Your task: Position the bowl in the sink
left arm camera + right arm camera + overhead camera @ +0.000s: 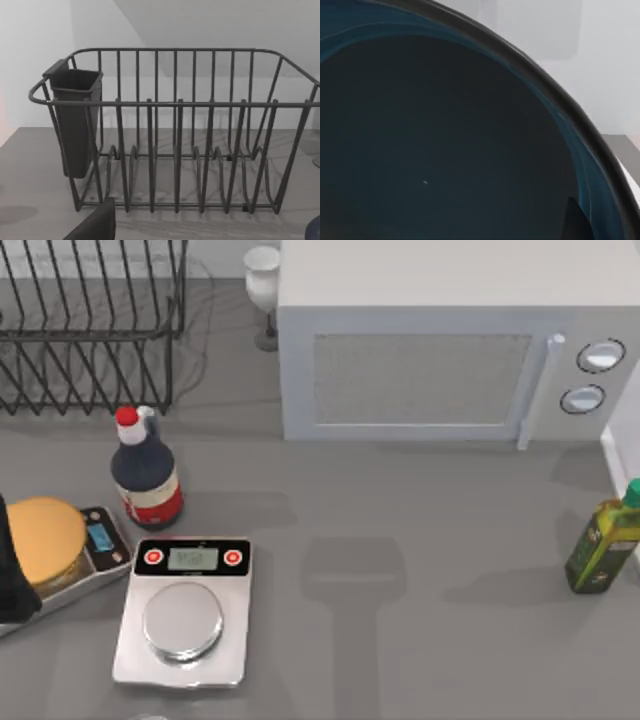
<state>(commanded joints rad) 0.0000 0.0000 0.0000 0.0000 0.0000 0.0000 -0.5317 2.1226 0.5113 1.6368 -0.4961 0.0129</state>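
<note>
Top view: a grey table [420, 570] seen from above, with kitchen things spread over it.
Dish rack: dark wire dish rack [90, 325] in the upper left of the frame; the left wrist view faces it [175, 130] straight on, with a dark cutlery cup [75, 125] hung on one end.
Goblet: small white goblet [263, 290] at the top, between the rack and the microwave.
Microwave: large pale microwave [450, 340] filling the upper right, two round knobs at its right end.
Sauce bottle: dark sauce bottle [146, 472] with a red cap, standing left of centre, below the rack.
Kitchen scale: silver kitchen scale [185, 610] with a round steel pan and a black panel with two red buttons, lower left, just below the bottle.
Second scale: smaller scale [95, 540] at the left edge, carrying a round yellow-orange disc [45, 535] (what it is I cannot tell).
Oil bottle: green oil bottle [603, 540] at the right edge, standing upright.
Left arm: a dark shape [15, 580] at the left edge, overlapping the small scale; whether its fingers are spread or pressed together cannot be told.
Bowl: the bowl [445, 140] is very close to the right wrist camera, its glossy teal-blue inside and dark rim curving across the frame.
Right gripper: a dark finger tip [577, 222] shows at the lower right against the bowl's inside; whether it is pinching the bowl cannot be told.
</note>
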